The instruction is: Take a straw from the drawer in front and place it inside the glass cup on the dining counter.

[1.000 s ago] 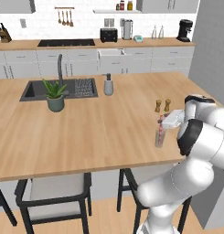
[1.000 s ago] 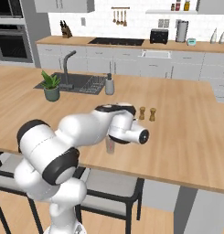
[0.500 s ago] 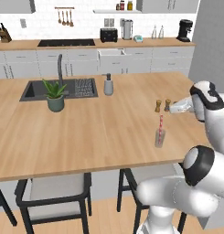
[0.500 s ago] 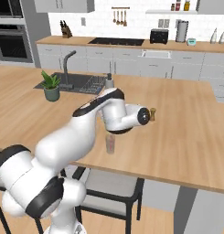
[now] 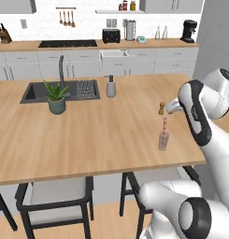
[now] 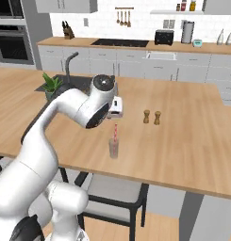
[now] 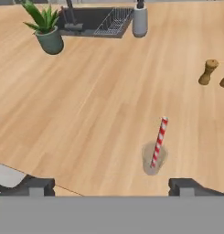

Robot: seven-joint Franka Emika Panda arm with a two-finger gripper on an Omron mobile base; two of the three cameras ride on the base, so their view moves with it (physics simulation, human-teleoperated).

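Note:
The red-and-white striped straw (image 5: 164, 126) (image 6: 115, 133) (image 7: 159, 139) stands tilted inside the clear glass cup (image 5: 163, 141) (image 6: 114, 149) (image 7: 153, 161), which sits on the light wood dining counter (image 5: 102, 130) (image 6: 183, 136) (image 7: 86, 91) near its front edge. My gripper (image 5: 174, 107) (image 6: 116, 109) (image 7: 114, 187) hovers above and just in front of the cup, apart from the straw. It is open, and the hand view shows both dark fingertips (image 7: 38, 186) spread wide with nothing between them. The drawer is open in the back counter.
Two brown shakers (image 5: 161, 108) (image 6: 152, 117) (image 7: 208, 72) stand just beyond the cup. Farther off are a potted plant (image 5: 56, 97) (image 7: 47, 32), a grey soap dispenser (image 5: 110, 87) (image 7: 140, 20) and the dark sink (image 5: 36, 91). Chairs (image 5: 55, 196) (image 6: 114, 190) tuck under the counter's front edge.
The hand has risen away from the cup and drawn back, its jaws staying open. The straw stays in the glass.

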